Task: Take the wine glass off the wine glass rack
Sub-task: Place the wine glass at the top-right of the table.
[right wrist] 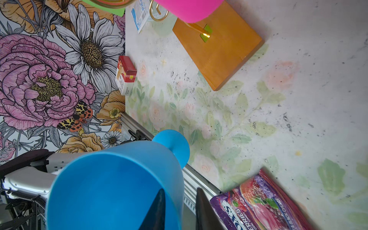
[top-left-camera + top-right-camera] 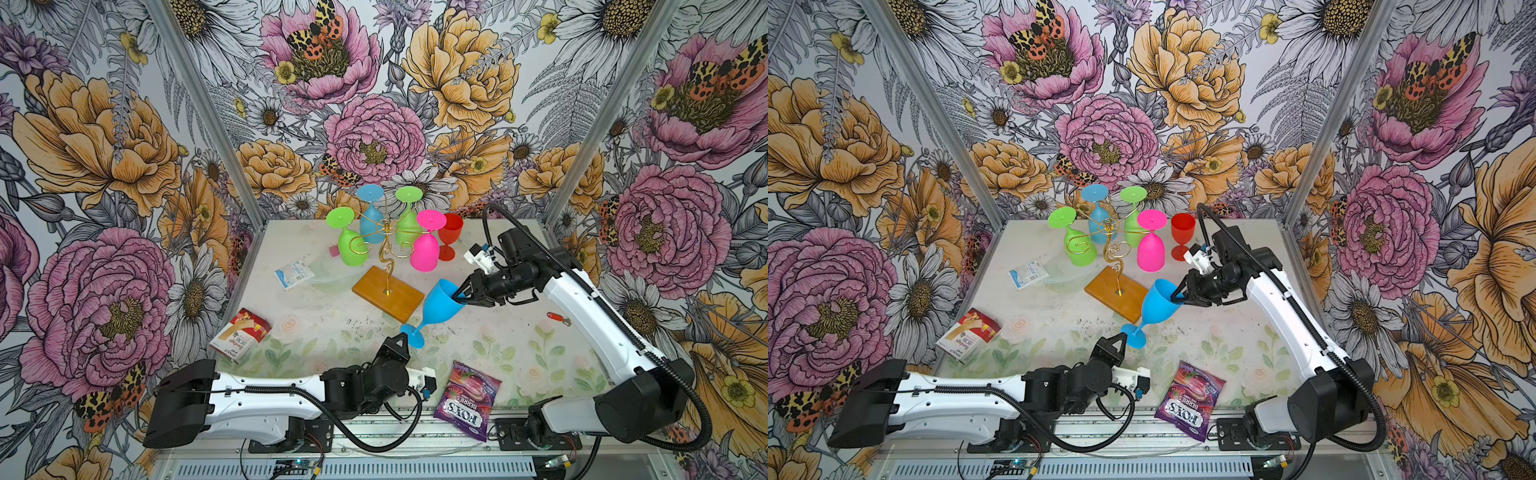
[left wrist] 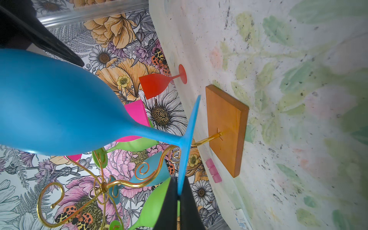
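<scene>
Just beside the wooden base of the wine glass rack, above the tabletop: holding the blue wine glass tilted in mid-air, clear of the gold wire; pinching its foot edge-on with the left gripper; straddling the bowl rim with the right gripper, one finger inside, one outside, spread and seemingly not pressing yet; reading this as a handover; closing squarely and gently on the thin wall; releasing the foot only after a firm seat; steering away from the hanging pink glass.
</scene>
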{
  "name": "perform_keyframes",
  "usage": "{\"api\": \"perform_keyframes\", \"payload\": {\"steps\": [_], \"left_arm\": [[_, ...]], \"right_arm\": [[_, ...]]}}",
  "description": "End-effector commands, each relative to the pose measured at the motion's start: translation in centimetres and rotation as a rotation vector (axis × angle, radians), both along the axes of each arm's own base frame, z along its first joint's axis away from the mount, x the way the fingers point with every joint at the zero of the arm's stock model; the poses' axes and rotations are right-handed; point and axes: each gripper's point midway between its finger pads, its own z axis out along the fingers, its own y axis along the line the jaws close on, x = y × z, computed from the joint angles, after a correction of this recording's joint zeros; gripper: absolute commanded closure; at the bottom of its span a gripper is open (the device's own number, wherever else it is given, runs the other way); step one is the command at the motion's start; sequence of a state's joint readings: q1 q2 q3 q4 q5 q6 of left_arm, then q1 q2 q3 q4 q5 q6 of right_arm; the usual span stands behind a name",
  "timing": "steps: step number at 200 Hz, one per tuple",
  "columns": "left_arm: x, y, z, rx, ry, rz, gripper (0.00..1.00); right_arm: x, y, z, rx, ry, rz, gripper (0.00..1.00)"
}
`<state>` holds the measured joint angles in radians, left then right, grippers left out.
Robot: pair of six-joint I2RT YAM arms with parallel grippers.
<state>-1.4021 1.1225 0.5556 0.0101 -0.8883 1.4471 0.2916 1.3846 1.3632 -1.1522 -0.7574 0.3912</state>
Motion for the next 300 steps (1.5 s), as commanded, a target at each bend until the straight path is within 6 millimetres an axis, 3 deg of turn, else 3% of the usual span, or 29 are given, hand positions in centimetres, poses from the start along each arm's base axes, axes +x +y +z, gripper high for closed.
{"api": "perform_keyframes", "payload": {"steps": [1, 85, 106, 154, 179, 225, 261, 300], "left_arm": [[0.6, 0.3, 0.2, -0.017, -0.029, 0.033, 1.00], [0.6, 0.4, -0.6, -0.015, -0.012, 0.037, 1.00], [0.6, 0.5, -0.7, -0.025, -0.006, 0.042, 0.95], [0.1, 0.7, -1.1, -0.087, 0.048, 0.042, 0.79], [-0.5, 0.6, -1.0, -0.140, 0.097, 0.037, 0.53], [-1.8, 0.7, -0.9, -0.288, 0.263, 0.058, 0.24], [-3.0, 0.9, 0.9, -0.528, 0.447, 0.077, 0.19], [-0.8, 3.9, 4.6, -0.880, 0.556, 0.246, 0.14]], "right_arm": [[-0.1, 0.2, -0.4, -0.008, -0.004, 0.019, 0.78], [0.5, -0.3, -1.1, -0.058, -0.028, 0.013, 0.99], [0.8, -0.5, -1.0, -0.072, -0.044, 0.007, 1.00], [2.1, -1.7, -0.8, -0.133, -0.099, -0.033, 1.00], [3.2, -2.5, -0.2, -0.163, -0.144, -0.060, 1.00], [5.5, -4.8, -0.2, -0.293, -0.227, -0.121, 1.00], [7.3, -8.1, -0.7, -0.447, -0.279, -0.198, 1.00], [9.5, -12.4, -0.7, -0.646, -0.327, -0.296, 1.00]]}}
